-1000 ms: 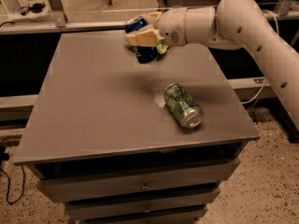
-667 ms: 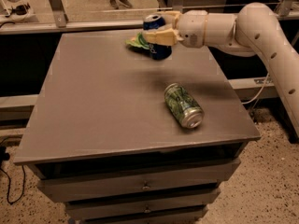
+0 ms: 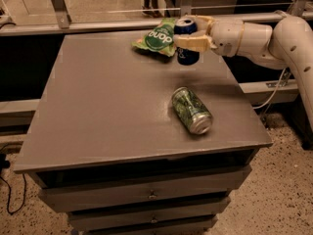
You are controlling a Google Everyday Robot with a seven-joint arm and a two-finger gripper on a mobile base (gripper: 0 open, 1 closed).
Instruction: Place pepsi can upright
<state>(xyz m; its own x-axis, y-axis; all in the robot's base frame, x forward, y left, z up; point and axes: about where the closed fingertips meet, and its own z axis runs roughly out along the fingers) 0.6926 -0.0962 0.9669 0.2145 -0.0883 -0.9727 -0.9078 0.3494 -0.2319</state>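
The pepsi can [image 3: 186,57], dark blue with a silver top, stands upright near the far right part of the grey tabletop [image 3: 112,102]. My gripper [image 3: 190,32] reaches in from the right and its cream fingers [image 3: 191,41] close around the can's upper half. The can's base is at or just above the tabletop; I cannot tell whether it touches. The white arm [image 3: 259,35] stretches off to the right edge of the view.
A green snack bag [image 3: 157,37] lies just left of the pepsi can at the far edge. A green patterned can [image 3: 191,109] lies on its side right of the table's middle. Drawers [image 3: 151,195] sit below the tabletop. A rail [image 3: 98,26] runs behind.
The gripper has moved right and slightly nearer with the pepsi can, turning it from tilted to upright, which uncovered the green snack bag. The green can has not moved.
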